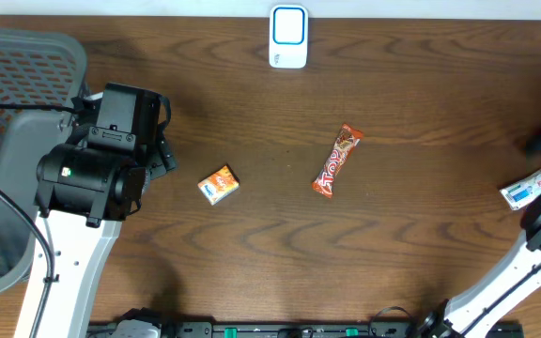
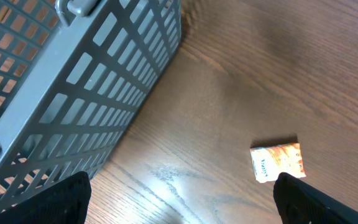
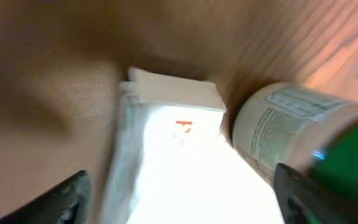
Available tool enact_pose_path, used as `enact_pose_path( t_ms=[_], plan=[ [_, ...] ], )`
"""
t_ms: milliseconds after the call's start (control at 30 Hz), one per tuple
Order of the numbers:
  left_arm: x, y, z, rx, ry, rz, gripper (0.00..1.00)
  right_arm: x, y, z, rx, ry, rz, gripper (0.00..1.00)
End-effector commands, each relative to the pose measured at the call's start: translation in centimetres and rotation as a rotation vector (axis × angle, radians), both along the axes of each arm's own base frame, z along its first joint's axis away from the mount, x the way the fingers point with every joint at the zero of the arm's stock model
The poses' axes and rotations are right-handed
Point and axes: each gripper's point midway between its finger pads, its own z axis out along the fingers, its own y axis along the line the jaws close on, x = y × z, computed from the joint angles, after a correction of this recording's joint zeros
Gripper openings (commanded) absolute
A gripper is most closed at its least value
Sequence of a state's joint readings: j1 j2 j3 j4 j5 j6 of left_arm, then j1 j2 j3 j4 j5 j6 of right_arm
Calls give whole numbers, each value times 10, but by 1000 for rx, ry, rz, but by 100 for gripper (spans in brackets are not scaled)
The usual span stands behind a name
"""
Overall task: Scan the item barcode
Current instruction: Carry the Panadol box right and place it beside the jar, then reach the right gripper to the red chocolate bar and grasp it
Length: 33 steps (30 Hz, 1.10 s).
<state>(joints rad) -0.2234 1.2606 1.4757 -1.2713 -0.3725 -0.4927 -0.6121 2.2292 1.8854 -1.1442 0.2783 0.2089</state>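
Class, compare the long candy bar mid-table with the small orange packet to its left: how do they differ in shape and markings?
The candy bar is long and narrow; the orange packet is short and nearly square. The candy bar carries large lettering along its length; the orange packet has a white patch at one end. Both are orange wrappers lying flat on the wooden table.

A grey slatted basket sat at the left end of a dark wooden table, apparently with a latch on its rim.
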Motion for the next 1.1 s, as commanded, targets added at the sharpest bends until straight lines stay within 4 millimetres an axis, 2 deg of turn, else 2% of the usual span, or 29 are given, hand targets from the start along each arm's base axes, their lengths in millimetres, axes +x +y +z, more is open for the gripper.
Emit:
enact_pose_path(
  t_ms=[0,33,67,100,133,167,200,233,300,333,400,500,567,600,733,867,900,933,1067],
  plan=[
    [0,4,0,17,3,3,94,59,35,111,25,-385,99,99],
    [0,4,0,17,3,3,94,74,59,146,43,-488,161,99],
    [0,4,0,17,3,3,94,81,76,162,64,-540,202,99],
    [0,4,0,17,3,3,94,90,103,180,107,-599,261,99],
    [0,4,0,17,3,3,94,95,125,190,146,-632,307,99],
    [0,4,0,17,3,3,94,101,165,202,211,-666,388,99],
    [0,4,0,17,3,3,94,103,191,207,245,-669,440,99],
    [0,4,0,17,3,3,94,104,209,207,261,-660,474,99],
    [0,4,0,17,3,3,94,104,259,202,317,-613,563,99],
    [0,4,0,17,3,3,94,99,295,191,371,-560,589,99],
    [0,4,0,17,3,3,94,88,337,173,438,-474,595,99],
    [0,4,0,17,3,3,94,68,383,145,453,-337,655,99],
    [0,4,0,17,3,3,94,53,403,126,433,-249,686,99],
    [0,4,0,17,3,3,94,32,421,104,392,-155,714,99],
    [0,4,0,17,3,3,94,-5,447,60,290,-32,672,99],
    [0,4,0,17,3,3,95,-26,471,21,287,-21,593,99],
    [0,4,0,17,3,3,94,-28,473,17,286,-21,579,99],
    [0,4,0,17,3,3,94,-34,478,3,278,-29,552,97],
    [0,4,0,17,3,3,94,-31,475,-19,238,-74,531,90]
  ],
)
